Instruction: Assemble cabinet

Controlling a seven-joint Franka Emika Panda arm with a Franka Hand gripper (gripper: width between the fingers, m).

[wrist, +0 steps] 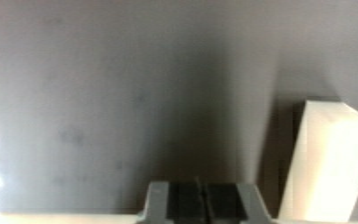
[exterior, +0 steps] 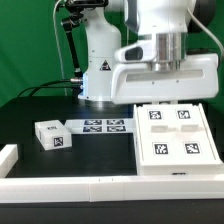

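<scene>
— What's the lay of it, then?

— Black worktop (exterior: 30,110), with the arm (exterior: 100,55) rising at the back. Its wrist hangs behind the far end of the cabinet (exterior: 172,132), the big white box, far end raised, toward the exterior view's right, tags up.

— Which way does the cabinet run?

— Its long side seems to go from the arm's foot toward the front rail (exterior: 90,185), though from here it's nearly square. The near end sits close to that rail. I can't tell if they touch.

— And the loose bits?

— The marker board (exterior: 105,125) lies mid-worktop. Past it, toward the exterior view's left, is one small block (exterior: 52,135), well apart from the cabinet and turned a little askew.

— The claw?

— In the wrist view the claw (wrist: 202,195) looks pressed together, with nothing between the tips. A white slab (wrist: 336,160) stands just beside it. It's probably an edge of the cabinet, but it's too blurred to be sure.

— So what does the next move hang on?

— I'd say the sideways gap. The claw is behind the cabinet's raised far end, but the block is off toward the exterior view's left, across the marker board. If the block is wanted next, the claw must spread, travel that way and line up with the block's skewed sides.
</scene>
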